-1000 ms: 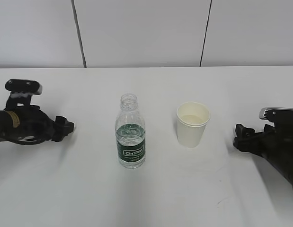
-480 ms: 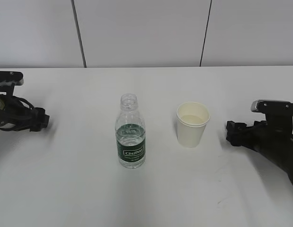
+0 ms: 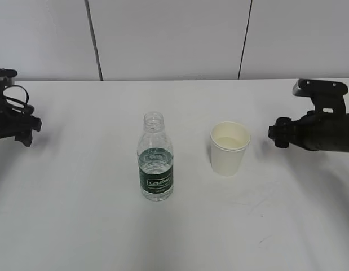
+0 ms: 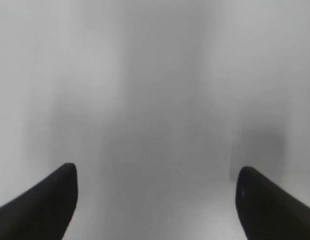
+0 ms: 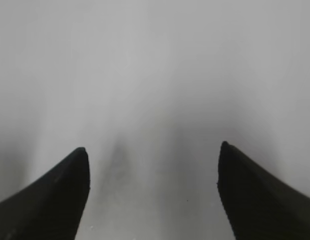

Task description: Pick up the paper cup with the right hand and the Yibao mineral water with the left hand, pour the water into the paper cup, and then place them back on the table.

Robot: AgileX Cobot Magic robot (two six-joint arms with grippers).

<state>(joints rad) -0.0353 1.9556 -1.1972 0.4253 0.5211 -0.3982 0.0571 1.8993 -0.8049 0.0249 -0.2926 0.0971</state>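
The Yibao mineral water (image 3: pixel 155 158), a clear ribbed bottle with a dark green label and no cap, stands upright at the middle of the white table (image 3: pixel 180 237). The off-white paper cup (image 3: pixel 229 148) stands upright to its right. My left gripper (image 3: pixel 29 131) is at the far left edge, well away from the bottle. My right gripper (image 3: pixel 275 135) is right of the cup, apart from it. In the left wrist view the gripper (image 4: pixel 156 172) is open and empty over bare table. In the right wrist view the gripper (image 5: pixel 153 149) is open and empty too. Neither wrist view shows bottle or cup.
A white panelled wall (image 3: pixel 174 39) with dark seams rises behind the table's far edge. Bare tabletop lies between each gripper and the two objects and in front of them.
My left arm has drawn back to the left and farther away from the bottle. My right arm has risen and moved back, its gripper now lower than the cup's rim.
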